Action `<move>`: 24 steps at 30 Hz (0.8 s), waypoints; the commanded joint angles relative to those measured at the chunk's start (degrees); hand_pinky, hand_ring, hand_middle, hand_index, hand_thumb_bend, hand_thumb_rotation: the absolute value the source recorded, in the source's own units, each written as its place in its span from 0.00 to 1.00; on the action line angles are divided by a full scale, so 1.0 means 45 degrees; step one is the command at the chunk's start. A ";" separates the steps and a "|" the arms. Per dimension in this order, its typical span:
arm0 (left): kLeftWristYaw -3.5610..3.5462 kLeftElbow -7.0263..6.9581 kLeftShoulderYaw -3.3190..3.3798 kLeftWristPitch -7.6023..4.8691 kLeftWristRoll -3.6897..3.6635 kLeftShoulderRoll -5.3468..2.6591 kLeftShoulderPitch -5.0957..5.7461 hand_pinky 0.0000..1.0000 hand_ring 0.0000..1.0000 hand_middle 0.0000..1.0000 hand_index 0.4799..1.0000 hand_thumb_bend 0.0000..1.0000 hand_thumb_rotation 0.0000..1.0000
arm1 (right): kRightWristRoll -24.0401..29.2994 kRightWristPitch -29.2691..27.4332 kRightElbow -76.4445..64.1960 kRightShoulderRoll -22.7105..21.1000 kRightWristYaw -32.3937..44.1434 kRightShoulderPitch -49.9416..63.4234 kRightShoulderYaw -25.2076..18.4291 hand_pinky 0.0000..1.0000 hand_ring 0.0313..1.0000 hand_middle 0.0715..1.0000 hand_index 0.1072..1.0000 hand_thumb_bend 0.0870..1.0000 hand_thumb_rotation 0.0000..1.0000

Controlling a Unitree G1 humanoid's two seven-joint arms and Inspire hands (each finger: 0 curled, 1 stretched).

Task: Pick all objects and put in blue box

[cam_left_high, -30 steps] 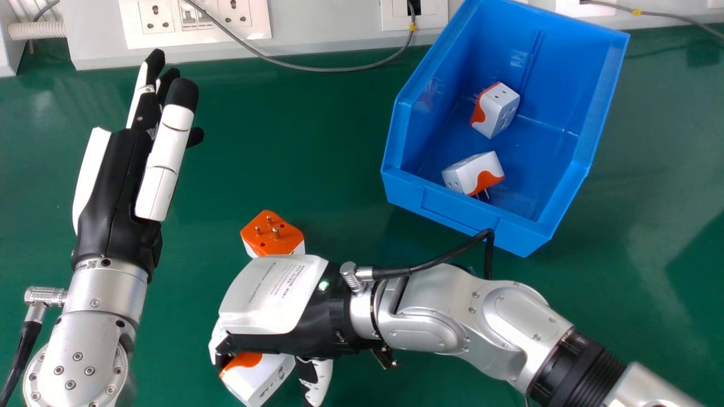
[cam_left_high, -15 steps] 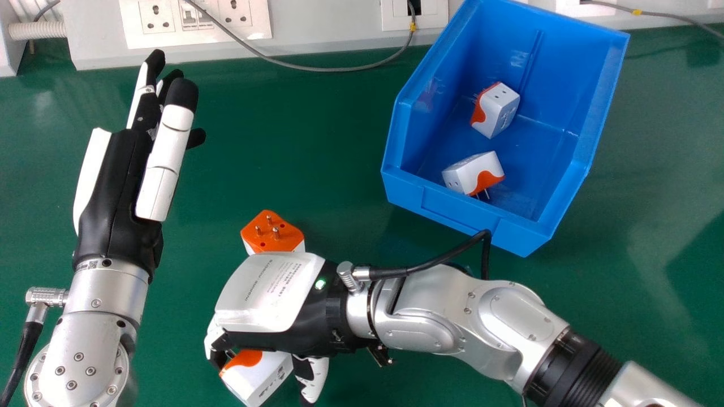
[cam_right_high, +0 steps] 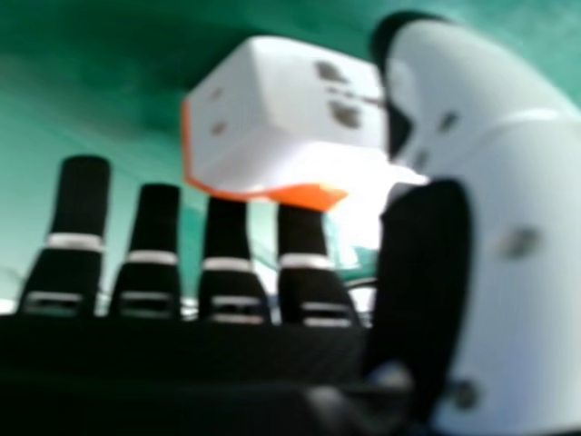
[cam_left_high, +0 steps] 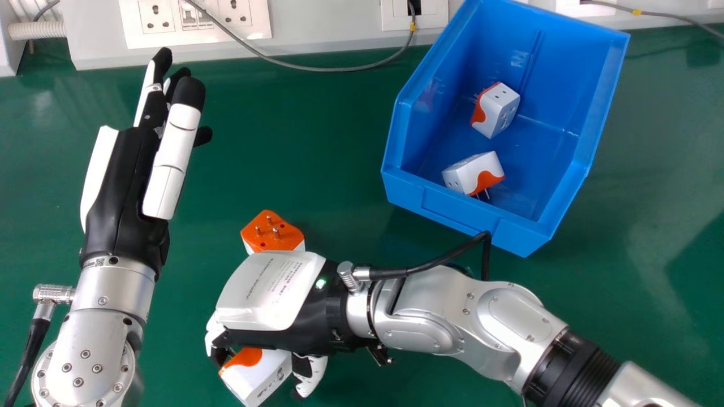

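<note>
So the adapter [cam_left_high: 263, 377] I care about is on the green surface [cam_left_high: 334, 141], right at 6 o'clock from the middle of my right robot hand [cam_left_high: 268, 294], tucked in by the palm side. My right one is clearly the nearer of the two, no contest. It's open: fingers [cam_right_high: 227, 241] pretty much straight, thumb [cam_left_high: 317, 368] on the adapter's 3 o'clock side. Can't tell if the thumb is actually touching it, and I wouldn't call it a grip.

Long axis is a bit of a guess since part of the thing is hidden under me, but I'd say it runs roughly 1-2 o'clock to 7-8 o'clock. My knuckles aim at 9, so imo the next move is curling in and pinching it across the sides. Close too early and it probably skids or twists out.

Other stuff: a spare adapter [cam_left_high: 271, 234] sits at 12 o'clock, pins up, just beside the back of my palm. Easy to clip when I lift and swing, ngl. Blue box [cam_left_high: 464, 217] is off around 2 o'clock, well apart, with two adapters in it, one farther in [cam_left_high: 498, 110] and one near the front wall [cam_left_high: 472, 174]. I'd want to clear that wall going over. Left robot hand [cam_left_high: 121, 192] is up between 10 and 11, open, holding nothing.
</note>
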 commanded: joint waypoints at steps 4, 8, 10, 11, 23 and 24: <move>0.0137 -0.0352 -0.0077 -0.0025 0.0058 -0.0027 -0.0240 0.85 0.96 0.97 1.00 0.75 1.00 | 0.0092 0.0130 -0.0072 0.0228 -0.0061 -0.0135 0.0055 0.65 0.80 0.83 0.71 0.32 0.00; 0.0167 -0.0373 -0.0113 0.0073 0.0064 -0.0049 -0.0305 0.85 0.96 0.97 1.00 0.76 1.00 | -0.0009 0.0044 -0.0047 0.0135 -0.0081 -0.0173 0.0225 0.65 0.80 0.83 0.71 0.33 0.00; 0.0177 -0.0367 -0.0115 0.0114 0.0068 -0.0067 -0.0340 0.85 0.96 0.97 1.00 0.76 1.00 | -0.0020 0.0036 -0.0037 0.0096 -0.0030 -0.0200 0.0288 0.65 0.80 0.82 0.71 0.35 0.00; 0.0190 -0.0378 -0.0129 0.0146 0.0078 -0.0084 -0.0361 0.85 0.96 0.97 1.00 0.77 1.00 | -0.0035 0.0016 -0.0025 0.0068 -0.0025 -0.0212 0.0315 0.65 0.80 0.82 0.71 0.36 0.00; 0.0335 -0.0665 -0.0301 0.0494 0.0081 -0.0218 -0.0421 0.85 0.96 0.97 1.00 0.78 1.00 | -0.0404 0.0723 -0.0241 0.0087 -0.0486 0.0409 0.0378 0.62 0.75 0.78 0.66 0.50 0.00; 0.0342 -0.0682 -0.0304 0.0515 0.0081 -0.0222 -0.0424 0.85 0.96 0.97 1.00 0.78 1.00 | -0.0366 0.0769 -0.0247 0.0094 -0.0681 0.0514 0.0342 0.62 0.75 0.78 0.66 0.50 0.00</move>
